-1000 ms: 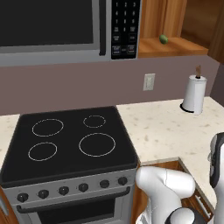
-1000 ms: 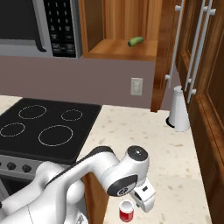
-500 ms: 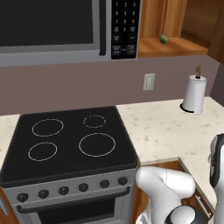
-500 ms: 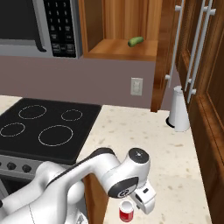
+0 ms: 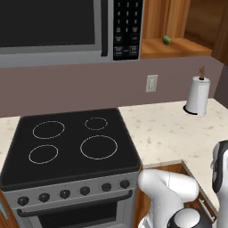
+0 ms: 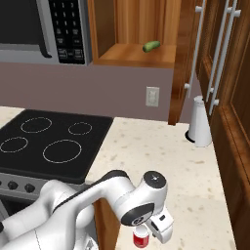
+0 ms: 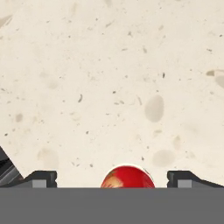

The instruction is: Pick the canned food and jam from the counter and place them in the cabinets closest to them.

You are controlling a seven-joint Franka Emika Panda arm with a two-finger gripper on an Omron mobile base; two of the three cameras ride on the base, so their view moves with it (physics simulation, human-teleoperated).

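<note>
We list: red can [image 6: 141,239] with pale markings; speckled cream counter [image 6: 161,161]; reddish-brown wooden cabinets [image 6: 224,93]; black stovetop [image 5: 71,144] with white rings.

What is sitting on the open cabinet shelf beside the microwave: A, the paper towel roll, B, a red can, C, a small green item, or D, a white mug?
C: a small green item lies on the wooden shelf of the open cabinet right of the microwave, while the paper towel roll stands on the counter and the red can sits low by the gripper.
</note>
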